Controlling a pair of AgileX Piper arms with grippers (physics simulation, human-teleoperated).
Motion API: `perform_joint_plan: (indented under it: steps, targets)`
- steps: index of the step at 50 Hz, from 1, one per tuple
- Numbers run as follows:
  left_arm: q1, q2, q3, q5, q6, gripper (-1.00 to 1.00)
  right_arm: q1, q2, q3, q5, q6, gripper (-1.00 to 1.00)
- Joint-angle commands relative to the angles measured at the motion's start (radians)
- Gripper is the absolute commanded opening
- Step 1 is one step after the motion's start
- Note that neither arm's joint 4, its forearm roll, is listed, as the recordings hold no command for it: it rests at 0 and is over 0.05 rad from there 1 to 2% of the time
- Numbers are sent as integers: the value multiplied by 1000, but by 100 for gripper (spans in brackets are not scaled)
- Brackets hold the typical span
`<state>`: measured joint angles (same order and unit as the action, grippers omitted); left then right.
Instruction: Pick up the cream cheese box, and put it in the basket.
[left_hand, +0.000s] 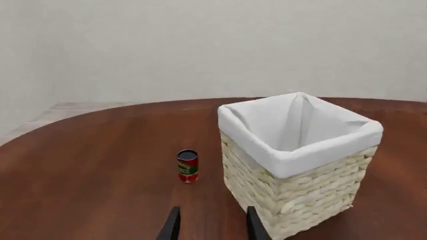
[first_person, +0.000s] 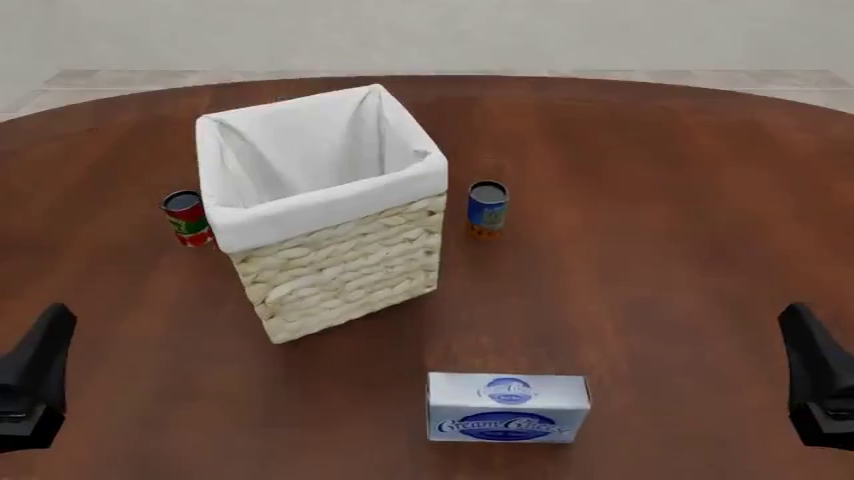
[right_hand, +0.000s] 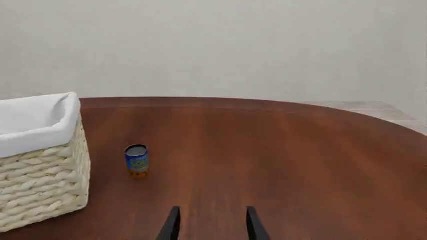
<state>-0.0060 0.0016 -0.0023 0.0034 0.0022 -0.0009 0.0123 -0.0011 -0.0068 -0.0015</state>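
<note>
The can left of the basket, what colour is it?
The can is red with a green band, clearest in the left wrist view.

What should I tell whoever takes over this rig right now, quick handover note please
Left end effector: open, holding nothing, low at the near left.
Right end effector: open, holding nothing, near right.
Cream cheese box: on the table near the front edge, between the arms, untouched.
Basket: upright behind it, slightly left; nothing visible inside.
Red can left of basket, blue can right.
Done: nothing. Left: grasp box, place in basket.

We count one basket, one cream cheese box and two cans on the surface. One red can stands left of the basket, one blue can right of it.
</note>
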Motion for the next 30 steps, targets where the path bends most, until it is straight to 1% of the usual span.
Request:
perform_joint_plan:
  steps: [1, 5, 8, 15, 16, 18, 19, 20, 21, 23, 24, 25, 26, 28, 30]
  targets:
    - [-10, 1, -1, 2, -5, 100, -7, -2, 1, 1, 2, 100]
    - [-13, 5, 0, 2, -3, 100, -2, -5, 1, 4, -3, 100]
    - [-19, 3, 1, 5, 11, 100, 1, -1, 1, -3, -5, 100]
    - [-18, 1, 1, 8, 10, 100, -2, 16, 1, -22, -6, 100]
    - [-11, 17, 0, 6, -12, 100, -2, 11, 1, -19, -7, 100]
    - [-15, 19, -6, 5, -3, 100, -2, 9, 1, -17, -10, 100]
    - [-18, 20, -25, 17, 12, 100, 0, 6, 1, -15, -12, 100]
    - [-27, 24, -51, 40, 4, 100, 0, 4, 1, -12, -12, 100]
    - [-54, 2, -117, 99, -34, 100, 1, 7, 0, -15, -10, 100]
    - [-80, -1, -193, 146, -34, 100, 7, 3, 0, -13, -13, 100]
    - [-93, 60, -151, 31, -14, 100, 9, -1, 1, -12, -13, 100]
    - [-110, 85, -175, 26, -1, 100, 8, -1, 0, -12, -13, 100]
    - [-113, 111, -224, 62, 20, 100, 8, 0, 1, -13, -13, 100]
    - [-89, 112, -318, 136, 4, 100, 8, 4, 1, -16, -13, 100]
    - [-100, 120, -374, 175, 17, 100, 8, 11, 1, -20, -11, 100]
